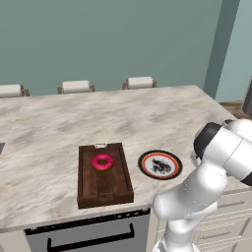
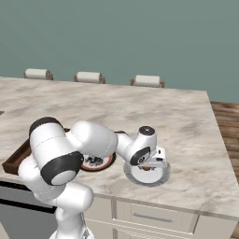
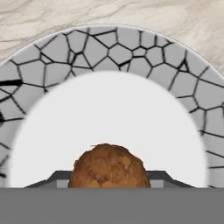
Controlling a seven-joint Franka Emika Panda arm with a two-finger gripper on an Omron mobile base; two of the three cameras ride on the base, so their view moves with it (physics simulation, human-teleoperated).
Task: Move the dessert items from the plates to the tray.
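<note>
Gripper [image 3: 109, 186] low over pale plate [image 3: 109, 48], jaws flanking brown cookie [image 3: 109, 168] — closed on it? can't tell. Small, light, crumbly; pinch sides gently, mid-height.

Robot arm [image 2: 70, 158] is white w/ round, fat parts joined like big tubes. Looks smooth and shiny, like plastic. Dark bands, black to dark grey, sit at the joints: 1 big ring lower left of the right base view, 1 dark cap near the right edge of the left base view. Its wrist end, center of the right base view, has a round dark grey disc w/ a small dark cap on top. Gripper [image 3: 109, 180] at the bottom of the hand view has 2 dark grey flat bits w/ paler grey patches.
</note>
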